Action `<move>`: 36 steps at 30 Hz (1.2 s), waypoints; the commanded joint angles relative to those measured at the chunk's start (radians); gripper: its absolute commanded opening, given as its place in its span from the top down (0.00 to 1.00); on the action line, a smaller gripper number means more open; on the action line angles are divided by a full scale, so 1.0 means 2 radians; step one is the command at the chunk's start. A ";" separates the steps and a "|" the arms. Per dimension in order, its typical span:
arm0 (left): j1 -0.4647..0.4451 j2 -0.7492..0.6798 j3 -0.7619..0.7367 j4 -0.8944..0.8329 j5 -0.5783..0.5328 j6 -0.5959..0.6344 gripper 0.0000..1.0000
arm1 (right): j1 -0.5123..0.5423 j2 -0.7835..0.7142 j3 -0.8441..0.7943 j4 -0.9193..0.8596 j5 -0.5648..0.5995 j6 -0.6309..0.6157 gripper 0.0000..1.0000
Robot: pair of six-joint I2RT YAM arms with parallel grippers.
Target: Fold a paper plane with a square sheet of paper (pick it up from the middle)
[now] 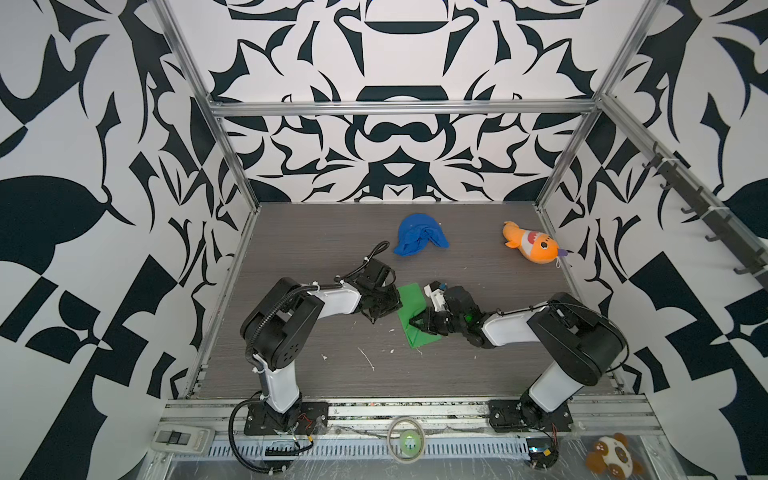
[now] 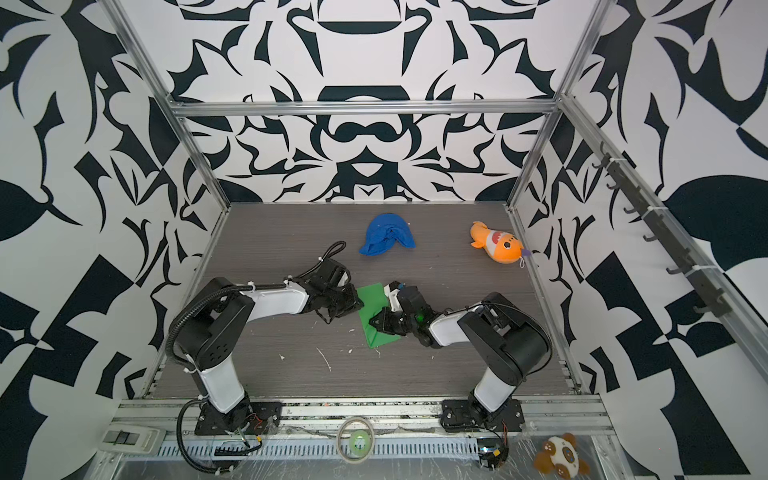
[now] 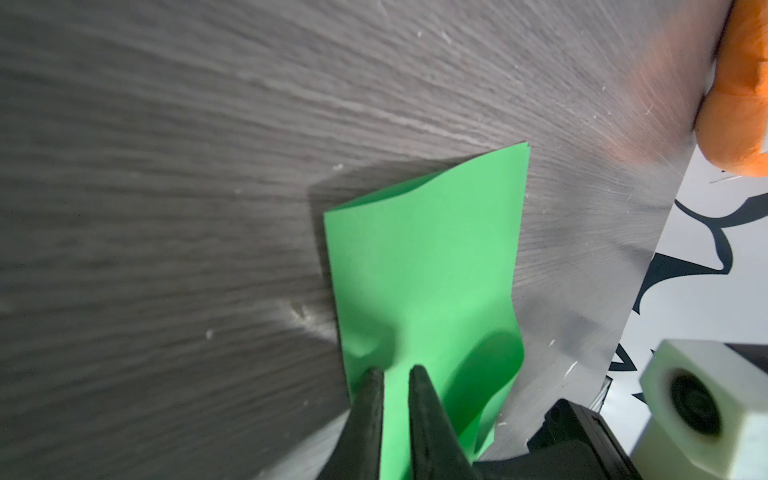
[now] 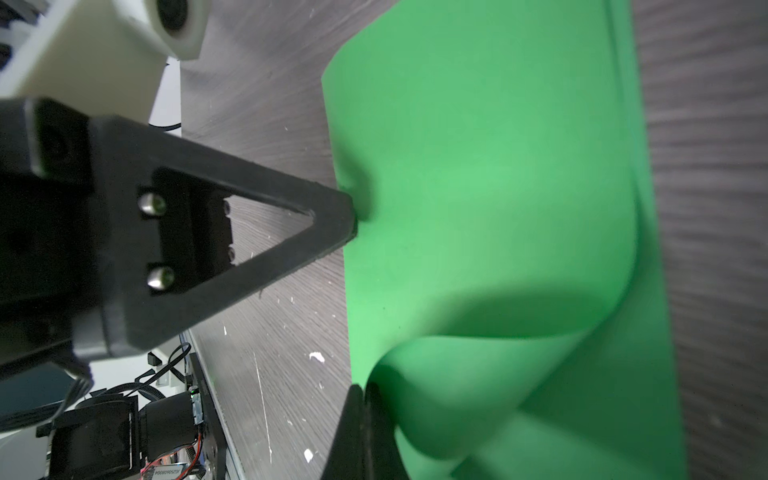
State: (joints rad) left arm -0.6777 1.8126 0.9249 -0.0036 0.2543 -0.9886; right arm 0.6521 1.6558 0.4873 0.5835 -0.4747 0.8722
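Pinching the square sheet of paper [image 3: 424,257], left hand [image 3: 395,372] barely parted, right hand [image 4: 365,390] pressed together.

One paper sheet [image 1: 409,297], one blue cloth [image 1: 417,235], one orange plush fish [image 1: 534,245], two robot arms [image 1: 332,299] [image 1: 507,330].

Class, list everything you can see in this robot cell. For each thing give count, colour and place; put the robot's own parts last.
paper sheet: one, bright green, table middle, folded over
cloth: one, blue, crumpled, far middle
plush fish: one, orange, far right
scraps: several, white, near side of table
table: one, dark grey wood grain
round toy: one, green, front rail middle
plush toy: one, brown and white, front right, off the table
switch box: one, white, front left
left gripper: one, black, pinching the paper sheet's edge
right gripper: one, black, shut on the paper sheet's curled flap
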 commanded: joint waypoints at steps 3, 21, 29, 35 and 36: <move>-0.005 0.028 -0.014 -0.047 -0.028 -0.007 0.83 | 0.003 0.009 -0.001 0.032 0.004 0.000 0.96; -0.006 0.032 -0.015 -0.047 -0.031 -0.015 0.83 | 0.003 0.027 -0.014 0.062 0.025 0.008 0.96; -0.006 0.032 -0.016 -0.047 -0.033 -0.018 0.83 | 0.003 0.025 -0.018 0.064 0.032 0.007 0.96; -0.006 0.033 -0.016 -0.047 -0.034 -0.020 0.83 | 0.003 0.033 -0.017 0.070 0.031 0.009 0.96; -0.006 0.033 -0.016 -0.047 -0.033 -0.020 0.83 | 0.002 0.034 -0.017 0.071 0.032 0.010 0.96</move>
State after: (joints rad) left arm -0.6811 1.8141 0.9253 0.0002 0.2474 -1.0191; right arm 0.6525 1.7123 0.4553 0.7010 -0.4374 0.8890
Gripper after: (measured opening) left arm 0.172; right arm 0.048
